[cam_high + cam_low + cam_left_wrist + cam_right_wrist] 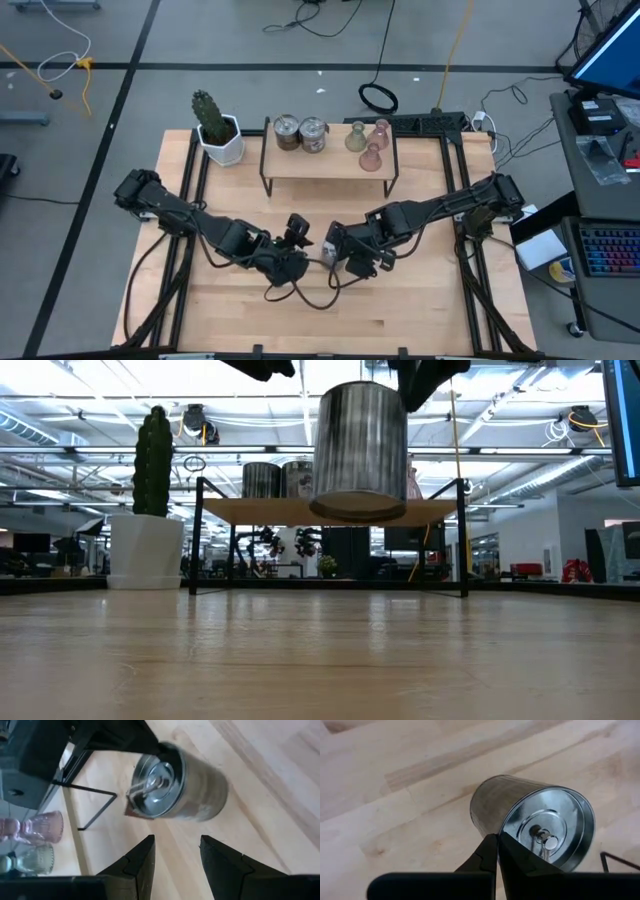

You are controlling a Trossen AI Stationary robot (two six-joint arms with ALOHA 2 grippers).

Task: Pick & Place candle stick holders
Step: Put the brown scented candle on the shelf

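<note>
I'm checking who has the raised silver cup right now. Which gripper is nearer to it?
Right. The right gripper is shut on the rim of the silver cup, holding it above the table. The left gripper is open, close beside the cup but not touching it.

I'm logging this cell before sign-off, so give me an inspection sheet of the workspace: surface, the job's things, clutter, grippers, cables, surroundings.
Surface: pale wooden table, bare in front.
Job's things: one silver holder hangs clear of the table in the right gripper; two silver holders, two pink holders and a greenish one stand on the small black-legged shelf.
Clutter: white pot with cactus beside the shelf.
Grippers: right gripper's jaws shut on the silver holder's rim; left gripper close by, jaws open, empty.
Cables: loose leads on the floor behind the table.
Surroundings: desk with keyboard to the right.
</note>
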